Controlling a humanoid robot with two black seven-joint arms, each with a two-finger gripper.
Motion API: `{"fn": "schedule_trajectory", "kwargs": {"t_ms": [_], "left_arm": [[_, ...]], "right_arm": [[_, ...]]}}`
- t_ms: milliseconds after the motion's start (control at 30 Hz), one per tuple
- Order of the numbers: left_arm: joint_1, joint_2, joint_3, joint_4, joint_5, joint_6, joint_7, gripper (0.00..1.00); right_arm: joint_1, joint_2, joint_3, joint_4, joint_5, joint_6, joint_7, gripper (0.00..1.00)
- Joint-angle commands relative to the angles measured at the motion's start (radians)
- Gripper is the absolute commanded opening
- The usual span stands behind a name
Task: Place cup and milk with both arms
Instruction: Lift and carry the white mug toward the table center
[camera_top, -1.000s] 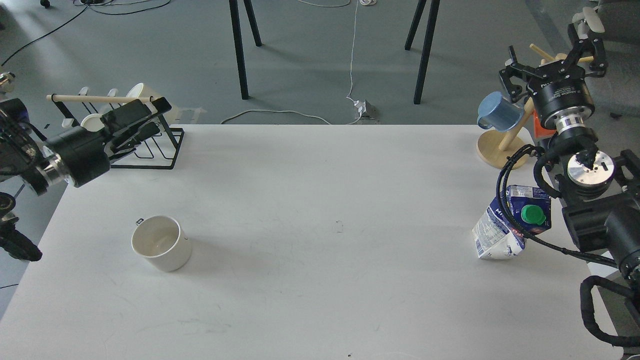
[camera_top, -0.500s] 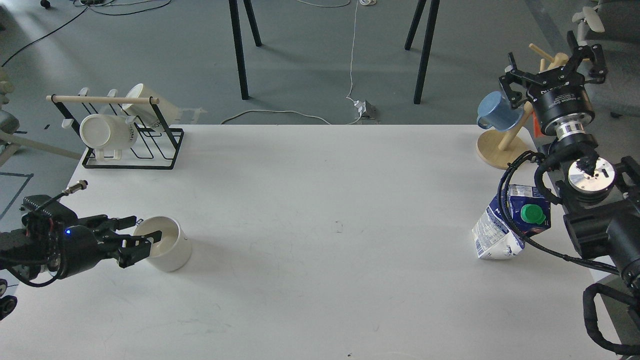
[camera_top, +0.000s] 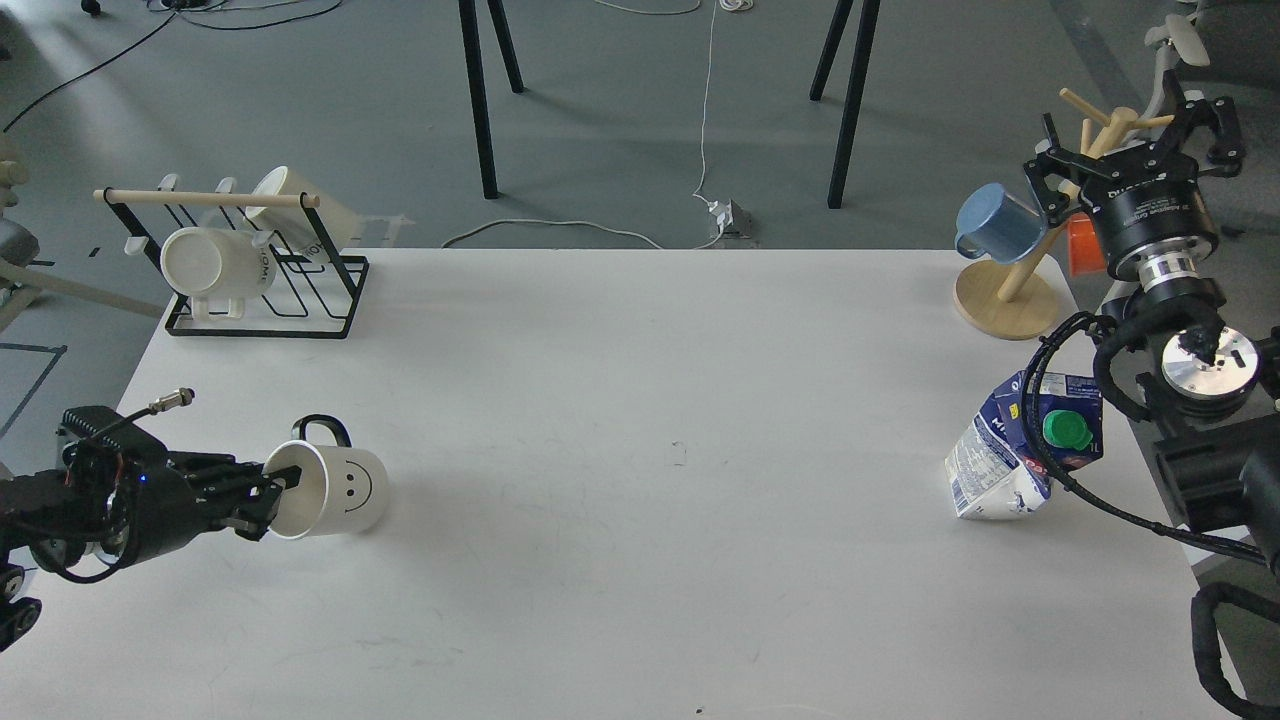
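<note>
Your cup (camera_top: 335, 490) is tipped over toward the left side of the white table (camera_top: 640, 420): its long axis runs roughly left to right, the open mouth facing left toward your left arm and the base pointing right. The smiley face looks up at you from the side wall, and the thin black handle arches at the far side of the cup, toward the rack. The cup sits in the near-left part of the table, well apart from the milk.

Your left gripper (camera_top: 268, 498) comes in low from the left edge and meets the cup at its mouth. 1 finger (camera_top: 285, 480) appears to reach just inside the rim while the other sits against the outside lower edge, so the jaws are nearly closed with the cup's wall pinched between them.

The milk (camera_top: 1020, 445) stands near the right edge of the table, upright, its green screw cap facing you and its dented white side turned left. A black cable from your right arm crosses in front of it.

Your right gripper (camera_top: 1140, 150) is raised beyond the table's far-right corner, beside the wooden mug tree (camera_top: 1005, 300) with the blue mug (camera_top: 995, 222). Its 2 fingers are spread wide and hold nothing.

At the far left, 2 cream mugs hang on the black wire rack (camera_top: 255, 290).
</note>
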Motion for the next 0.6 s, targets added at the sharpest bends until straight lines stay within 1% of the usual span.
{"fn": "schedule_trajectory", "kwargs": {"t_ms": [0,133,167,200,233,400,433,500,533,567], "left_arm": [[-0.032,0.003,0.003,-0.01,0.001,-0.004,-0.007,0.06],[-0.074,0.015,0.003,-0.033,0.003,-0.015,-0.007,0.05],[-0.085,0.016,0.003,-0.046,0.003,-0.023,-0.007,0.05],[-0.101,0.018,0.003,-0.074,0.003,-0.049,-0.007,0.05],[-0.118,0.021,0.003,-0.097,0.004,-0.079,-0.007,0.05],[-0.235,0.013,0.003,-0.256,0.014,-0.329,-0.007,0.05],[-0.259,-0.003,0.006,-0.281,0.02,-0.371,-0.007,0.05],[-0.331,-0.101,0.027,-0.31,0.046,-0.452,-0.007,0.05],[-0.365,-0.163,0.044,-0.312,0.069,-0.469,-0.002,0.05],[-0.397,-0.222,0.065,-0.312,0.069,-0.469,0.014,0.05]], "right_arm": [[-0.002,0.0,0.001,-0.001,0.0,0.0,0.001,0.99],[-0.002,-0.002,0.001,-0.001,0.0,0.0,0.001,0.99],[-0.004,-0.002,0.001,-0.001,0.0,0.0,0.001,0.99],[-0.01,-0.002,0.001,0.0,0.0,0.0,0.001,0.99],[-0.014,-0.002,0.001,0.0,0.0,0.0,0.001,0.99],[-0.024,-0.003,0.012,0.0,0.0,0.0,0.001,0.99],[-0.025,-0.006,0.015,0.002,0.0,0.0,0.001,0.99],[-0.025,-0.011,0.019,0.002,0.0,0.0,0.001,0.99],[-0.025,-0.014,0.019,0.002,0.0,0.0,0.001,0.99],[-0.025,-0.017,0.021,0.002,0.0,0.0,0.001,0.99]]}}
